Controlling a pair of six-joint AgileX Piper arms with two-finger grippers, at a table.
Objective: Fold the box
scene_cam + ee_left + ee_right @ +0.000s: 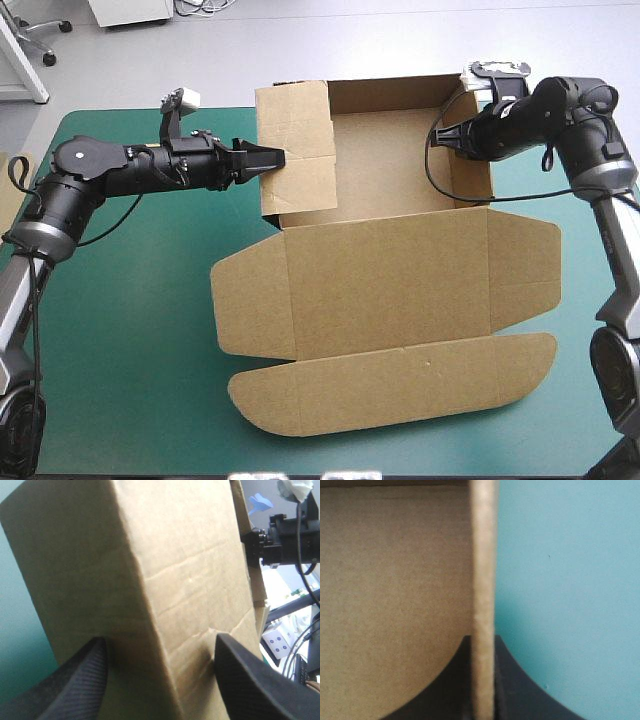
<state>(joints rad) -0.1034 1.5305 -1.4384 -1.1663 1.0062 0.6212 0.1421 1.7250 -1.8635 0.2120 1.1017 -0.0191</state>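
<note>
Nearest lies the flat lid of the brown cardboard box (pixel 385 290) on the teal-green cover (pixel 130 340), tray toward 12 o'clock. Left black-finned gripper (pixel 278 158) straddles its 9 o'clock wall, fingers apart; right gripper (pixel 438 135) pinches the 3 o'clock wall.

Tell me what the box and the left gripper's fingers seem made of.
The box: brown corrugated-looking cardboard, matte, with creased fold lines and a thick raw edge. The left gripper's fingers: black, probably rubber or soft plastic, matte with a fine ribbed texture.
</note>
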